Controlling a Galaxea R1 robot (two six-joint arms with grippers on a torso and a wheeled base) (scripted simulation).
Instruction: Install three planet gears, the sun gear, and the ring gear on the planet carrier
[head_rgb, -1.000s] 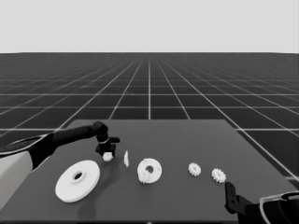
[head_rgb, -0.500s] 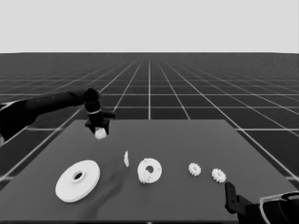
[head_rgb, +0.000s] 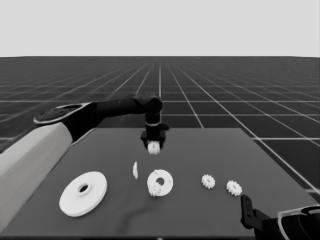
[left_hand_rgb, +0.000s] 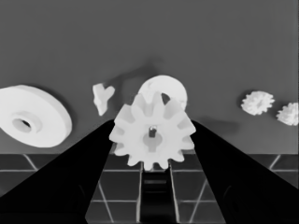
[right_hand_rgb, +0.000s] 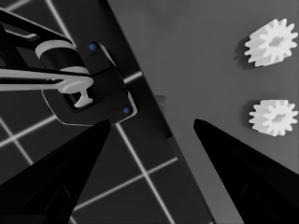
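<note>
The left gripper (head_rgb: 154, 146) hangs in the air above the far side of the dark tabletop (head_rgb: 200, 210), its two black fingers pinching a small white toothed planet gear (left_hand_rgb: 153, 131) between them. Below it and a little nearer lies the smaller round part (head_rgb: 160, 183), a flat white disc with a wide hole in the middle (another small white toothed gear (head_rgb: 156, 189) already sits on its near edge). Just to the left of that disc stands the thin white piece (head_rgb: 135, 170), clear of it. Farther left and slightly nearer lies the larger round part (head_rgb: 83, 193), a thick-rimmed white disc with a small centre hole, flat on the tabletop and well apart from the smaller one. To the right of the smaller disc two more small white toothed gears (head_rgb: 208, 181) (head_rgb: 233, 188) lie side by side, near each other but not touching. The right gripper (head_rgb: 247, 212) waits low at the near right corner, nearer than those two gears, its fingers spread and holding nothing.
</note>
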